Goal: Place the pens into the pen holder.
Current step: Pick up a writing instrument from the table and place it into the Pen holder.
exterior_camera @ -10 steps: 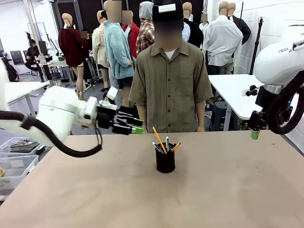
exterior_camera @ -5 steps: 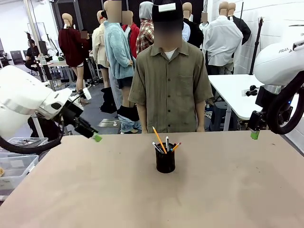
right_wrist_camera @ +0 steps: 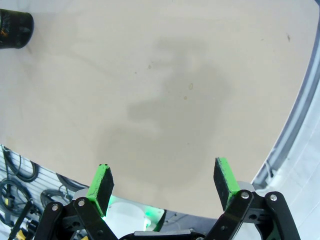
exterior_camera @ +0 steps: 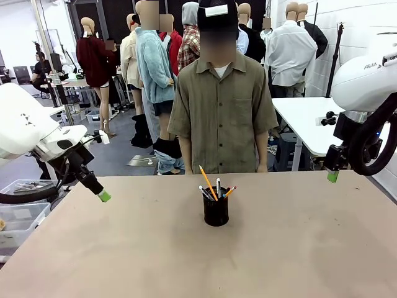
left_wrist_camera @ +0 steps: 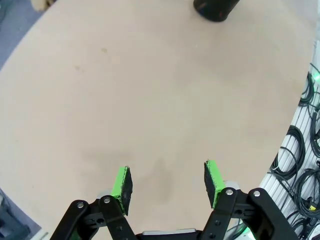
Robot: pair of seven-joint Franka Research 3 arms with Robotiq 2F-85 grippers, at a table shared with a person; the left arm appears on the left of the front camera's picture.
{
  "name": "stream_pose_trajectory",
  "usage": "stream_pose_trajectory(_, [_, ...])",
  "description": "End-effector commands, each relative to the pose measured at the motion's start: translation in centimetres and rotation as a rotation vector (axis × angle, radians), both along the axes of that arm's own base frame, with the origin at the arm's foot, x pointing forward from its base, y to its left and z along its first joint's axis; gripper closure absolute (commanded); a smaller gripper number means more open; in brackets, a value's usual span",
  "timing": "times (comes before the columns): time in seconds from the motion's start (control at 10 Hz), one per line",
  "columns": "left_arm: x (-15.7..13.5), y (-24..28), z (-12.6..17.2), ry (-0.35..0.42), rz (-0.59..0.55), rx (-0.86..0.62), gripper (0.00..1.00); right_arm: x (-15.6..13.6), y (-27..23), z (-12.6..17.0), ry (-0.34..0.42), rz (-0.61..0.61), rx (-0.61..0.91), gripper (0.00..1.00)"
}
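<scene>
the pen holder (exterior_camera: 216, 211) stands upright near the middle of the tan surface (exterior_camera: 198, 261), a little toward the far edge, with the pens (exterior_camera: 214, 187) standing in it, their ends fanning out above its rim: a yellow-orange pencil leaning left, a shorter orange one leaning right, and a few thin white and dark ones between. the left gripper (exterior_camera: 102, 196) hangs over the far-left part of the surface, well apart from the pen holder and to its left, its green tip pointing down and toward the middle; in the left wrist view the left gripper (left_wrist_camera: 168, 181) has its green pads spread with nothing between them, bare surface under it, and the pen holder (left_wrist_camera: 216, 8) shows far off at the top edge. the right gripper (exterior_camera: 333, 176) hangs at the far-right edge of the surface, also well apart from the pen holder; in the right wrist view the right gripper (right_wrist_camera: 165, 182) has its pads spread wide and empty, over bare surface near its edge, with the pen holder (right_wrist_camera: 15, 30) at the upper left corner. nothing lies on the surface between either gripper and the pen holder. a person (exterior_camera: 222, 105) in an olive shirt stands at the far side directly behind the pen holder. coiled black cables (left_wrist_camera: 306, 160) lie on the floor beside the surface in the left wrist view.
</scene>
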State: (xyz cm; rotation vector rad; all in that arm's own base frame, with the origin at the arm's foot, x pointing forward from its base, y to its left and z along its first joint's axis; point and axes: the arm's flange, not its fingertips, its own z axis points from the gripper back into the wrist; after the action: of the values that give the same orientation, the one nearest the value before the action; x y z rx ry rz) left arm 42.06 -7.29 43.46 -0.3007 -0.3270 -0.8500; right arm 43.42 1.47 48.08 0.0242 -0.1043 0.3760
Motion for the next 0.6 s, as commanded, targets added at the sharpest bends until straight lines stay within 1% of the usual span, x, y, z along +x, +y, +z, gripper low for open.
stream_pose_trajectory(0.0, [-1.1, -0.1, -0.3, 0.036, 0.013, 0.047, 0.24, 0.0, 0.1, 0.2, 0.01, -0.004, -0.01, 0.0])
stream_pose_trajectory(0.1, [0.0, 0.0, 0.0, 0.0, 0.0, 0.0, 0.24, 0.0, 0.1, 0.2, 0.01, -0.004, -0.01, 0.0])
stream_pose_trajectory(0.5, [0.0, 0.0, 0.0, 0.0, 0.0, 0.0, 0.24, 0.0, 0.1, 0.2, 0.01, -0.004, -0.01, 0.0])
